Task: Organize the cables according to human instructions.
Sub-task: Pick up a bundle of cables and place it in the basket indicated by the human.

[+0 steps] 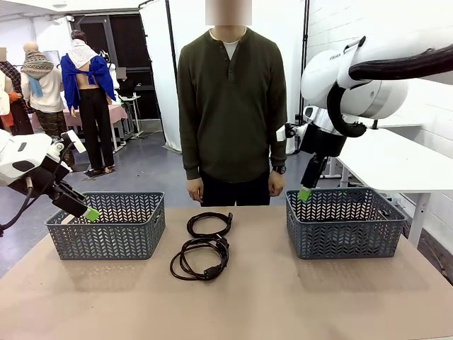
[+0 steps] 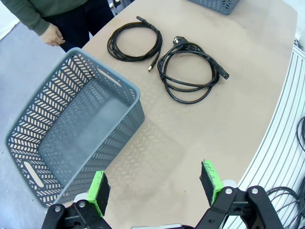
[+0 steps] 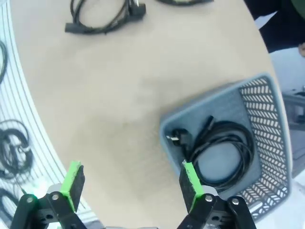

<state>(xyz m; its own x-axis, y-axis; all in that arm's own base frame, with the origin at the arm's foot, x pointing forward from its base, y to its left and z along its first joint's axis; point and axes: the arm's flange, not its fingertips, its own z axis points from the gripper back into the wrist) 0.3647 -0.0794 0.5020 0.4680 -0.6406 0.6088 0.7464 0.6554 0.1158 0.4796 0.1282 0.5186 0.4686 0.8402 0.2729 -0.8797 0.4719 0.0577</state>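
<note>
Two grey baskets stand on your table (image 1: 318, 304), one toward each side. Your left basket (image 2: 47, 109) shows a bare floor in the left wrist view. Your right basket (image 3: 267, 100) holds a coiled black cable (image 3: 228, 152) lying flat on its floor, with a plug end toward one corner. Whether a second cord is wound in with it, you cannot tell.

Between the baskets, two more cords lie on the tabletop, well apart from both. The far cable (image 1: 209, 224) is a neat round coil. Just beside it is the near cable (image 1: 200, 259), looser and with a chunky plug.

Your left pincer (image 2: 155, 186) hangs spread wide and holds nothing, above the table by the left basket's near wall. Your right pincer (image 3: 131, 183) is likewise spread wide with nothing in it, above the right basket's edge that faces the middle. The person (image 1: 230, 106) stands at the far side, hands down.
</note>
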